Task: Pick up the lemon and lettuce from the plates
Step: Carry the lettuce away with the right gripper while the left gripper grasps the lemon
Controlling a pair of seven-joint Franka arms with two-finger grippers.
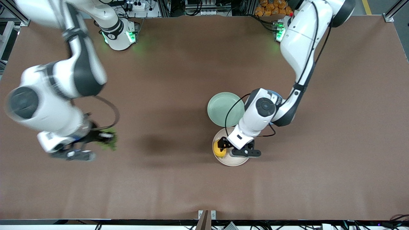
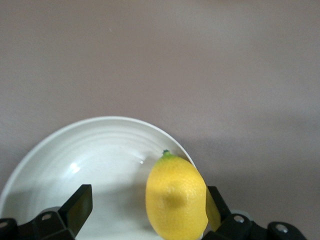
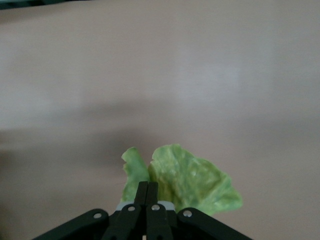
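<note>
The yellow lemon (image 1: 219,149) lies on the cream plate (image 1: 237,161), near its rim. My left gripper (image 1: 223,145) is open and low over that plate. The lemon (image 2: 176,200) sits between the fingers, against one finger (image 2: 216,204), while the other finger (image 2: 79,206) stands well apart from it. My right gripper (image 1: 105,136) is shut on the green lettuce (image 1: 111,143) and holds it above the bare table toward the right arm's end. In the right wrist view the crinkled lettuce (image 3: 192,182) hangs from the closed fingertips (image 3: 148,189). The mint green plate (image 1: 223,108) is empty.
The mint plate lies just farther from the front camera than the cream plate, touching or nearly touching it. A blue rim (image 1: 277,96) shows under the left arm beside the mint plate. The brown table (image 1: 166,179) stretches wide around the plates.
</note>
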